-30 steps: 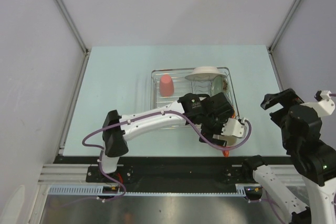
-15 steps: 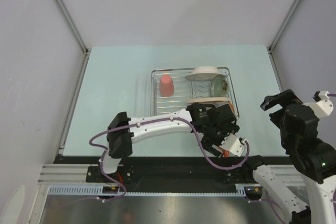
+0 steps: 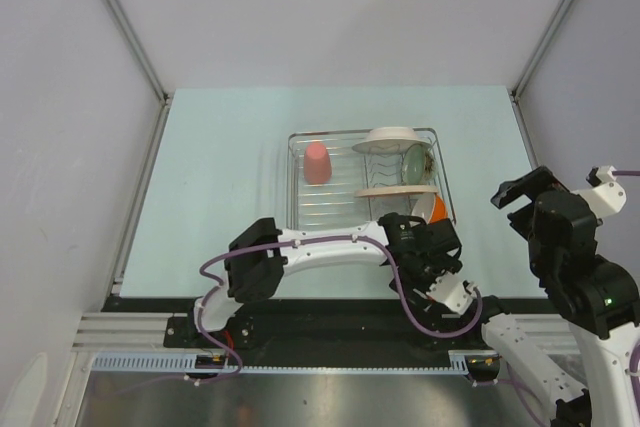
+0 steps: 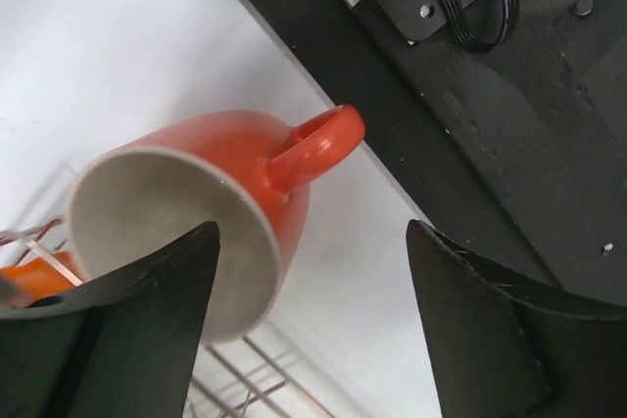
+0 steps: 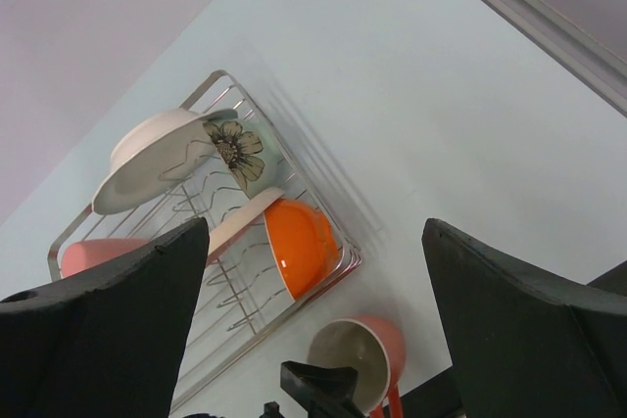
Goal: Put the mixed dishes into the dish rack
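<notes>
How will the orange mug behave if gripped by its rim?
The orange mug looks like glossy glazed ceramic: probably rigid, slick and breakable if dropped. Its handle juts from one side, so it may hang off-balance in a rim grip. Pushed over, its round wall would likely roll.

Orange mug [image 4: 245, 168] between rack [image 3: 325, 205] and table edge [image 3: 180, 285]

No text, label or number seems readable on anything in these views.

Pale mint tabletop [image 3: 225, 147] between plain grey-white walls [image 3: 330, 7], silver corner posts [image 3: 124, 25], black rail [image 3: 320, 318] along the near edge.
</notes>
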`<state>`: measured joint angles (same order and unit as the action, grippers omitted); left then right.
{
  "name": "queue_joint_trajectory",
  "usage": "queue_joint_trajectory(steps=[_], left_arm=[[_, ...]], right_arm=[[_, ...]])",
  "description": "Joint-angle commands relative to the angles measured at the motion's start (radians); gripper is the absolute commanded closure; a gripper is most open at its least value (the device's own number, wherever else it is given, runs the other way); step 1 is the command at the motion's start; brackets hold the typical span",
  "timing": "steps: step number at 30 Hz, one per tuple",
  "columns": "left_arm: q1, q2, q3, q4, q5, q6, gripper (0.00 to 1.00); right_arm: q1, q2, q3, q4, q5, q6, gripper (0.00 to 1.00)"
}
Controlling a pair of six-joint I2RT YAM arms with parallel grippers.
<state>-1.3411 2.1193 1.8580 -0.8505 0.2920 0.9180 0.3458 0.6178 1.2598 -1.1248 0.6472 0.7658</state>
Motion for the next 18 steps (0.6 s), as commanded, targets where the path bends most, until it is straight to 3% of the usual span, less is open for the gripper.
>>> queue_joint_trajectory(steps=[1,5,7,8,11,18], left_arm=[[-0.007,0.042,0.044,0.008,-0.007,0.028,0.24],[-0.007,0.083,0.047,0.024,-0.053,0.027,0.57],[-0.006,0.094,0.044,0.033,-0.068,0.024,0.68],[-0.007,0.094,0.044,0.047,-0.073,0.024,0.79],[-0.007,0.091,0.056,0.062,-0.091,0.016,0.96],[-0.007,0.038,0.127,0.033,-0.097,-0.021,1.00]], right_arm=[[0.005,-0.015,-0.014,0.014,0.031,0.001,0.04],[0.004,-0.030,-0.023,0.007,0.043,0.000,0.05],[0.004,-0.039,-0.025,-0.001,0.049,-0.003,0.05],[0.004,-0.039,-0.026,-0.003,0.054,-0.002,0.05],[0.005,-0.043,-0.027,-0.003,0.054,-0.002,0.05],[0.007,-0.026,-0.027,0.003,0.046,0.009,0.05]])
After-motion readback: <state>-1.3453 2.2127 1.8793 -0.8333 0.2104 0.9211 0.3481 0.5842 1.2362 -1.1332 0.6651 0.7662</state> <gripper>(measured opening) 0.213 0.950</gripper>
